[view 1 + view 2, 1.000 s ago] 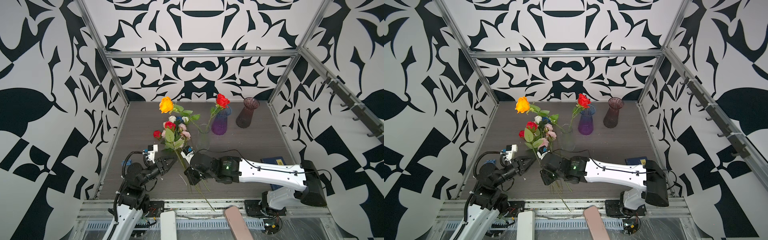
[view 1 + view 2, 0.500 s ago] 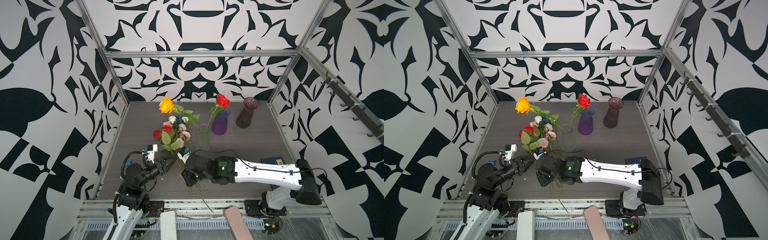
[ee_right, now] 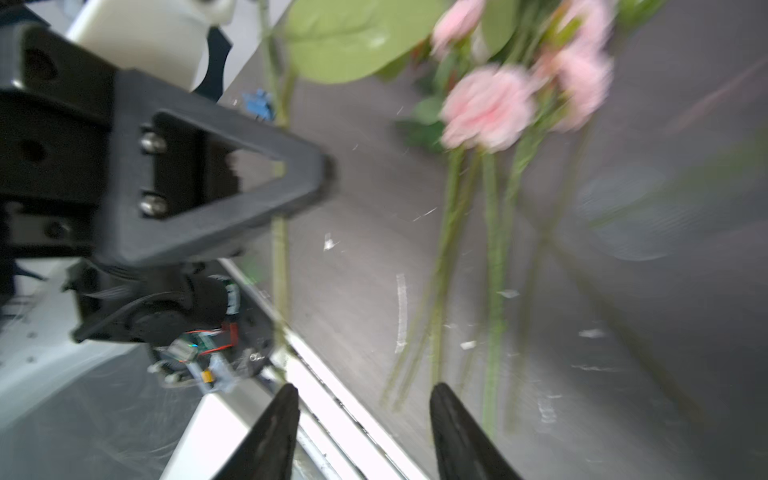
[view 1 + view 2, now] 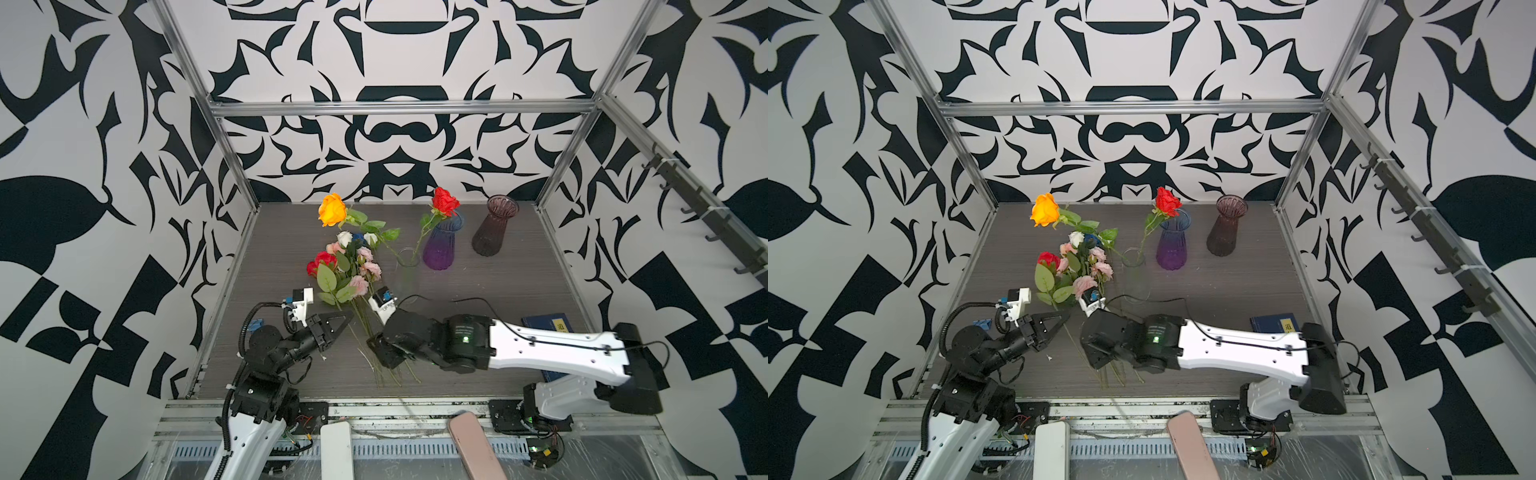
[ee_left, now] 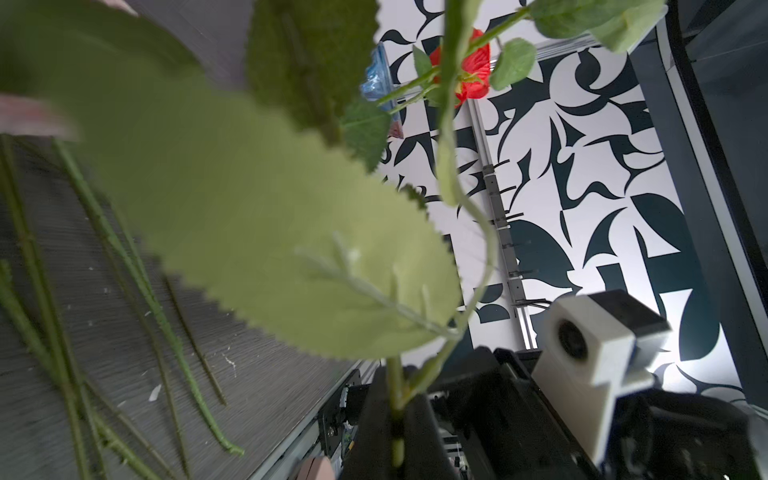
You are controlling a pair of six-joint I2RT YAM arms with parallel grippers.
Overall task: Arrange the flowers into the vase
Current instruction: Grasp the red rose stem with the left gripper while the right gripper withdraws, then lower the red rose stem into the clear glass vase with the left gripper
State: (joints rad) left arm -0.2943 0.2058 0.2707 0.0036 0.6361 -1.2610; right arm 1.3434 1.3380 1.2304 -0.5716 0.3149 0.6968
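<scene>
Left jaws pinch stem (image 5: pixel 395 376), wrist-view only.

Left arm (image 4: pixel 270 357) and right arm (image 4: pixel 552 353): black and white throughout

Each pairs white shells, dotted with small dark holes, with black joint housings. A black cable (image 4: pixel 573 338) runs along the right shell, and a green light (image 4: pixel 464 338) glows on its black joint. The left gripper (image 3: pixel 328 174) has hollow triangular black fingers (image 3: pixel 208 230) fixed by 2 silver screws (image 3: pixel 153 143). White camera mounts (image 4: pixel 302 301) top both wrists.
</scene>
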